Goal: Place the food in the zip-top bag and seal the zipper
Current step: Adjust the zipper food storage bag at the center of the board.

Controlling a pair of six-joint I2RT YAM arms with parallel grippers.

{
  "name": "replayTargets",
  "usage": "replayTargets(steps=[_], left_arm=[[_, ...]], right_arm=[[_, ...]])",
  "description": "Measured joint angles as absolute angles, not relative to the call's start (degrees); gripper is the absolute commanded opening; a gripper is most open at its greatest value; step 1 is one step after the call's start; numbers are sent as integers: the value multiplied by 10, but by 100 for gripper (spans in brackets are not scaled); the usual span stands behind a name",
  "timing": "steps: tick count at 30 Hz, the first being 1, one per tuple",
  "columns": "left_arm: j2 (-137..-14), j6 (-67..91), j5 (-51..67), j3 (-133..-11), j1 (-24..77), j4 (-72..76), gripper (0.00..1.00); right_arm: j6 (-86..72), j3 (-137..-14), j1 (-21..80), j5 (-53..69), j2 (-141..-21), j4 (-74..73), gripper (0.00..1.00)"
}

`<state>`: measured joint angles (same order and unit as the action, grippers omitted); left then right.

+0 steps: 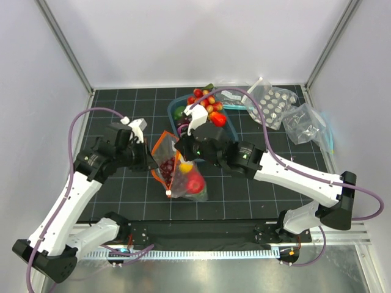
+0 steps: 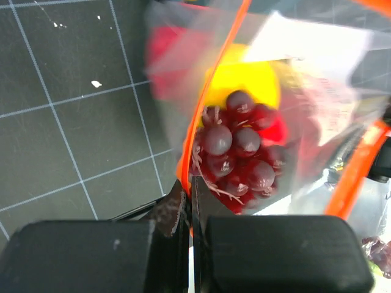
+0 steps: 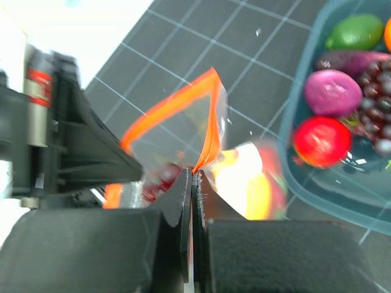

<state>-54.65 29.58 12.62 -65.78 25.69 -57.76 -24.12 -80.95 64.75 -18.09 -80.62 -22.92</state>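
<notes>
Where the arms meet, the left gripper [image 2: 188,204] is clamped tight on the orange-red zipper [image 2: 211,85] of the zip-top bag [image 1: 183,178]. The right gripper [image 3: 192,183] is also closed on that strip. Bag mouth gapes; dark grapes [image 2: 235,155] and yellow and red pieces are inside. Teal bin [image 3: 305,183] just behind.

Left arm [image 1: 72,198]: we are seeing white shells linking round black joints.
Right arm [image 1: 296,177]: we are seeing matching white shells and black joints.
Cables [image 1: 91,110]: purple hoses are running along both arms.
Left fingers [image 2: 85,256]: we are facing matte black blocks.
Right fingers [image 3: 91,256]: the same black blocks are showing.
</notes>
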Motion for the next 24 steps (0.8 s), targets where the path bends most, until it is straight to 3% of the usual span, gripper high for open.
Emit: replayTargets(steps=[19,21,24], left_arm=[[-604,285,91,-698,257,-571,0],[-620,281,88,-710,257,-572,4],[-642,277,86,-728,257,-572,22]], right_arm=[[-244,-818,635,-203,-846,-251,1],[-245,-817,627,-203,-852,-249,1],[-248,-814,616,-202,-860,-243,1]])
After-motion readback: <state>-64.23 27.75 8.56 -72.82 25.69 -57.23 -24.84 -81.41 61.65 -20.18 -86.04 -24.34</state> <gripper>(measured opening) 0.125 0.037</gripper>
